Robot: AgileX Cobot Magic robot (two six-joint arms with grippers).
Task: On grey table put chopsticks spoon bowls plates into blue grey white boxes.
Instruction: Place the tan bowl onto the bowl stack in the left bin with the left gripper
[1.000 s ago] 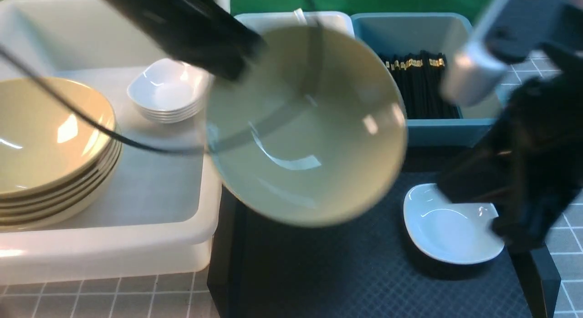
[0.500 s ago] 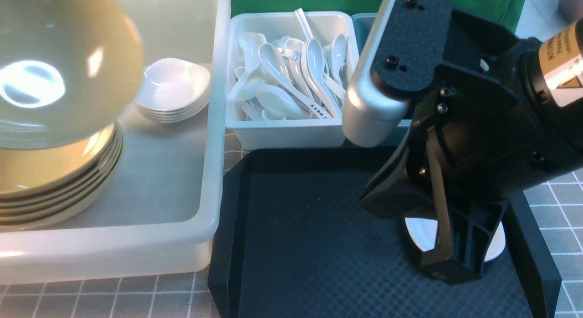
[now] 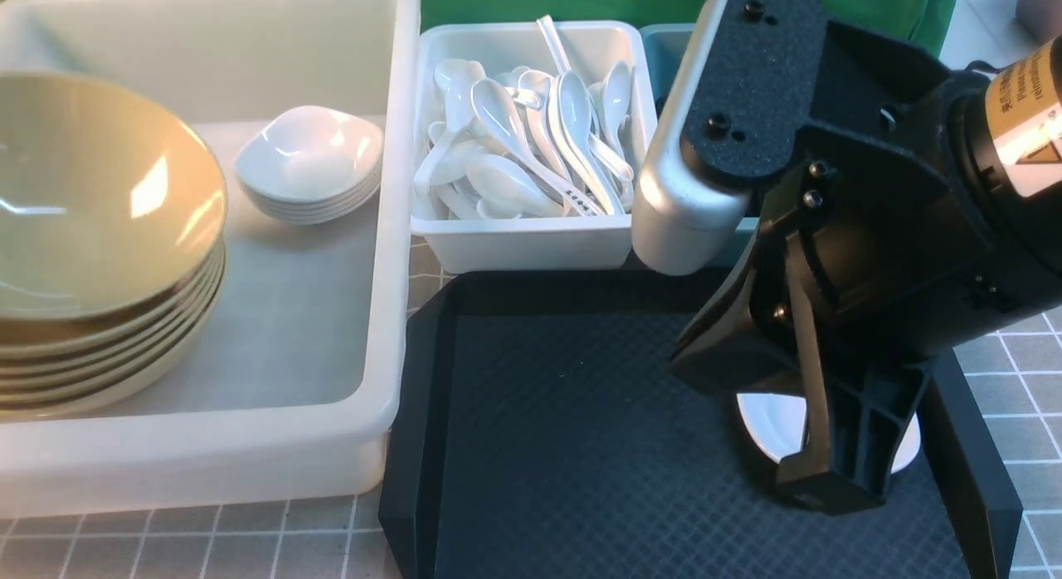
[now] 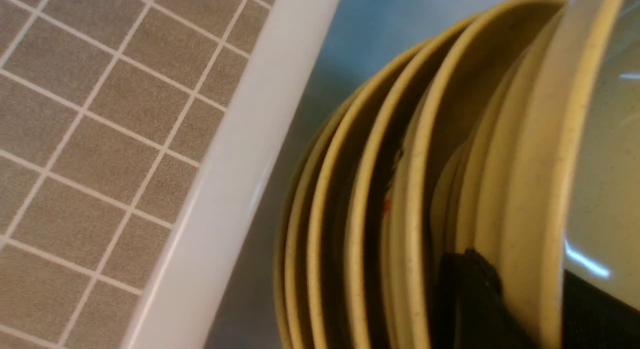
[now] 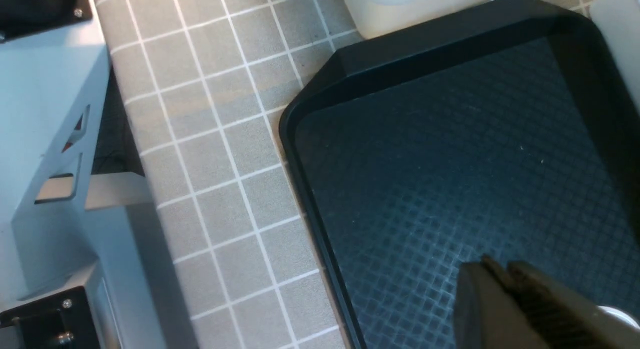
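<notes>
A yellow-green bowl lies tilted on top of a stack of like bowls in the big white box. In the left wrist view my left gripper is shut on this bowl's rim, one black finger outside, one inside. The left arm is out of the front view. My right gripper hangs high over the black tray, jaws together and empty in the right wrist view. A small white dish lies partly hidden under it.
A stack of small white dishes sits in the big white box. A white box of spoons stands behind the tray. The blue box is mostly hidden by my right arm. Grey tiled table surrounds the tray.
My left gripper carried the yellow-green bowl from above the tray leftward and lowered it onto the stack. My right arm swung in over the small white dish and has barely moved since.
</notes>
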